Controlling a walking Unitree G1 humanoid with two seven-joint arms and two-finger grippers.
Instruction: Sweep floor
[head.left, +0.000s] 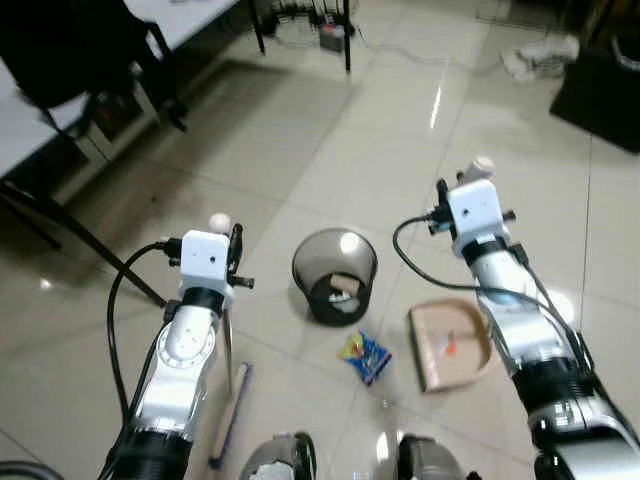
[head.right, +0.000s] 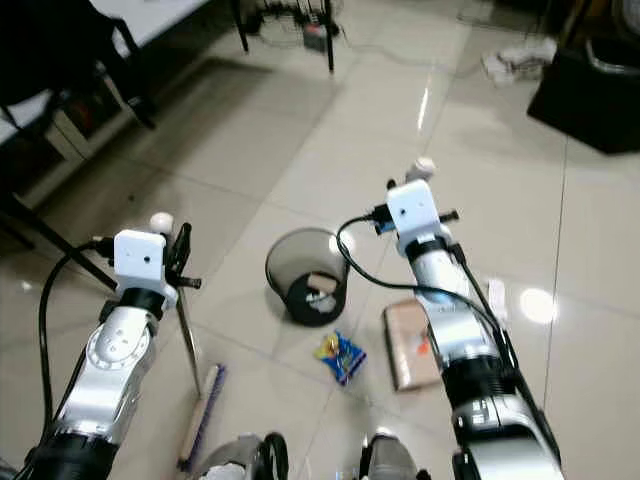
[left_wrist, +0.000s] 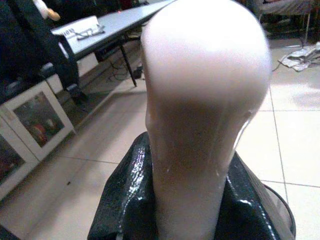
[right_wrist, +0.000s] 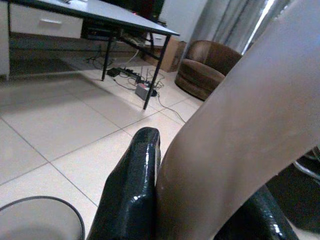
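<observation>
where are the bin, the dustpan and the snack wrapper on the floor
bin (head.left: 322, 258), left eye view, on its mesh rim
dustpan (head.left: 436, 352), left eye view, on its flat tan tray
snack wrapper (head.left: 366, 357), left eye view, on the middle of the blue and yellow packet

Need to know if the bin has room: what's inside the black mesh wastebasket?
Inside the wastebasket, some pale crumpled scraps lie at the bottom. The near wall hides the rest of the floor of the bin.
</observation>
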